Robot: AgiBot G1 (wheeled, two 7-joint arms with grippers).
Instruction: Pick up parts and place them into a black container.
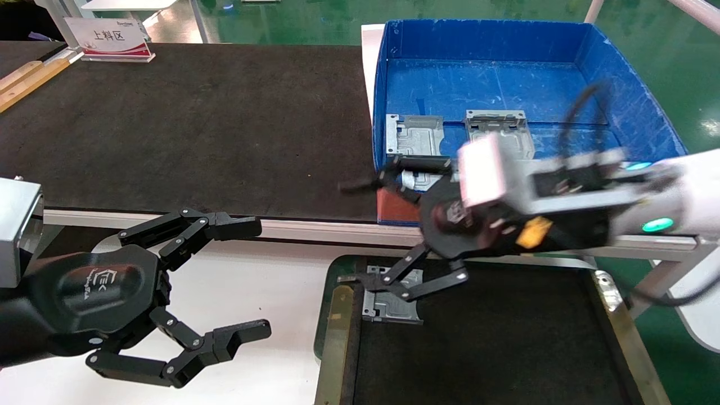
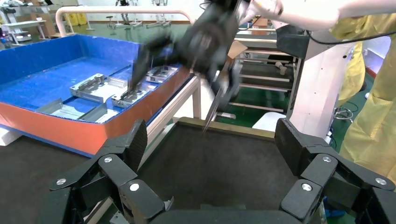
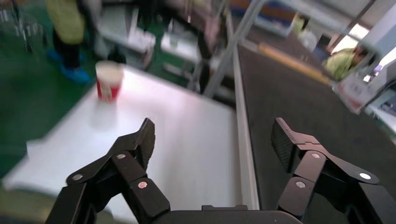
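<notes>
A: Your parts first. One silver-grey stamped part [image 1: 392, 301] lies flat in the black container [image 1: 610, 315], at its far left corner, ridges and cut-outs showing. More parts [image 1: 414, 135] lie on the floor of the blue box [image 1: 630, 95] behind it.

B: And the hands?

A: Your right hand [image 1: 368, 236] hangs above that corner, spread wide, gripping nothing; its lower fingers [image 1: 416, 289] cross in front of the part and hide some of it. Your left hand [image 1: 256, 278] is parked over the white tabletop [image 1: 253, 292], released too.

B: Any writing?

A: A sign [image 1: 109, 38] on the black mat [image 1: 197, 129] reads "上料区".
</notes>
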